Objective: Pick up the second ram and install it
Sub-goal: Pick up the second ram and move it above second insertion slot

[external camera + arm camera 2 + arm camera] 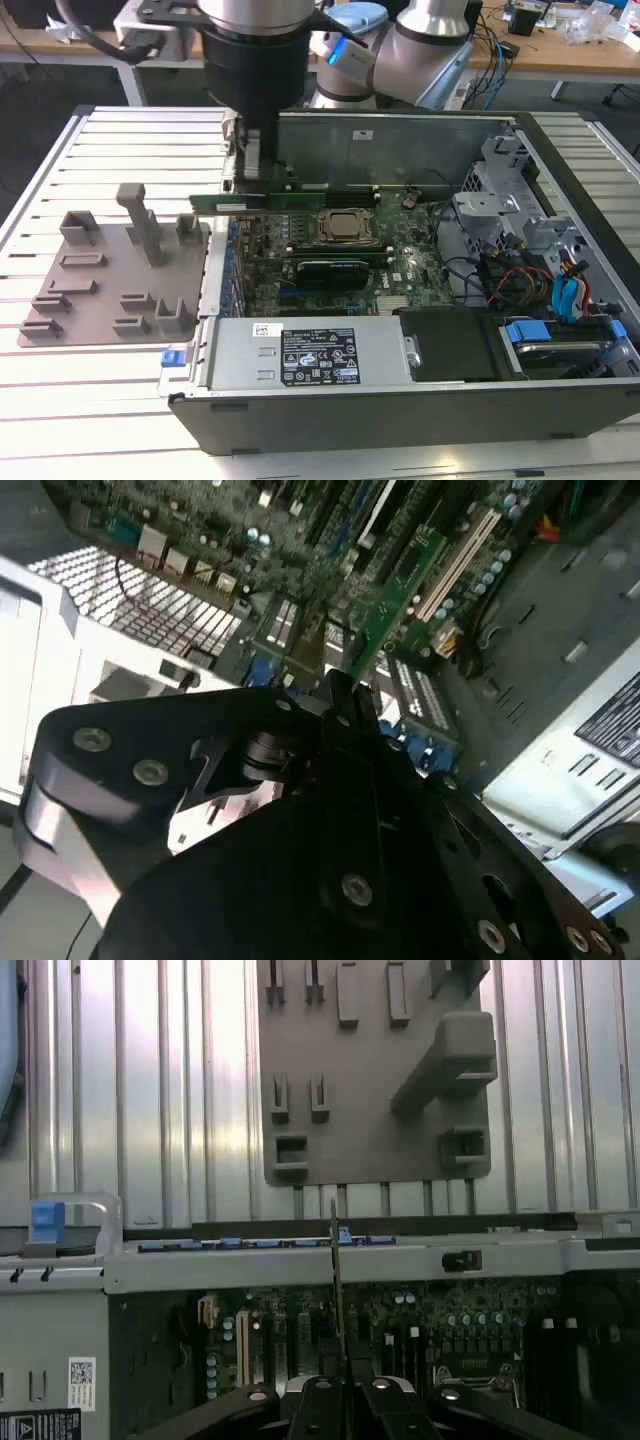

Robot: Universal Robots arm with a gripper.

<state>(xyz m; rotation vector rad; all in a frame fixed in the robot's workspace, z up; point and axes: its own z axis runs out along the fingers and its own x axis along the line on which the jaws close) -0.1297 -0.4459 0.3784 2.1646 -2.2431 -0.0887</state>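
My gripper (243, 185) is shut on the second ram (270, 201), a long thin green board held level above the left end of the open computer case as the exterior view shows it. The board hangs over the motherboard (340, 262), apart from it. In the first wrist view the ram (335, 1280) appears edge-on as a thin line rising from between the fingers (318, 1392). In the second wrist view the green board (400, 590) sticks out past the gripper (345, 695) toward the motherboard's slots (460, 565).
A grey plastic plate with upright blocks (110, 280) lies on the slatted table at the exterior view's left, also in the first wrist view (370, 1080). The power supply (300, 352) lines the case's near side; drive bays and cables (540, 260) fill its right end.
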